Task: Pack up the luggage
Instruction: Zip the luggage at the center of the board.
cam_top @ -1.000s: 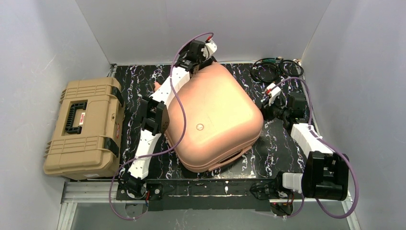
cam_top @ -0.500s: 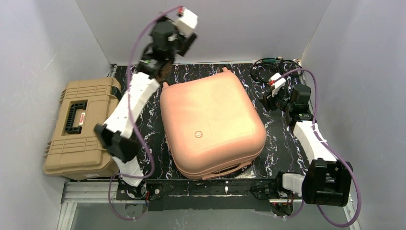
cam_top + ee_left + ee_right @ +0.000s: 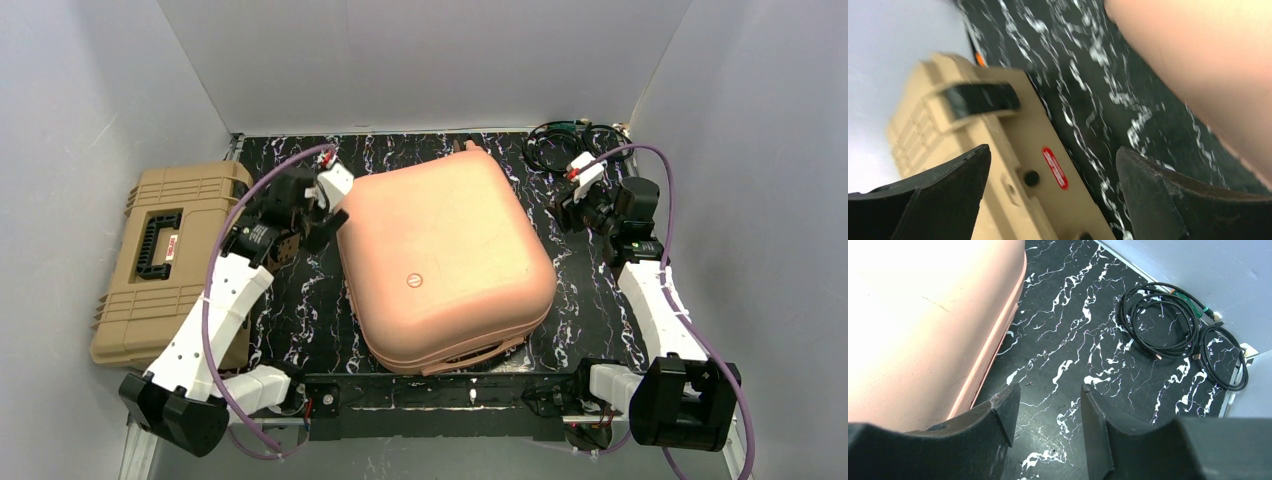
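The luggage [image 3: 445, 265], a peach-pink hard-shell suitcase, lies shut and flat in the middle of the black marbled mat, its small round logo facing up. My left gripper [image 3: 318, 222] hovers over the gap between the suitcase's left side and the tan toolbox. In the left wrist view its jaws [image 3: 1053, 151] stand wide open and empty, with the luggage [image 3: 1208, 60] off to the right. My right gripper [image 3: 568, 212] hangs just off the suitcase's right rear corner. It is open [image 3: 1050, 390] with only mat between its fingers, and the luggage [image 3: 923, 315] lies to its left.
A tan ribbed toolbox [image 3: 175, 265] with a black handle sits at the left, overhanging the mat's edge; it fills the left wrist view's lower left [image 3: 998, 150]. Coiled black cables [image 3: 570, 145] lie at the back right corner [image 3: 1173, 325]. Grey walls close in on three sides.
The left arm swung from the suitcase's back edge, up high, then down to its left side. The suitcase settled flat but askew. The right gripper rose a little and its jaws widened.
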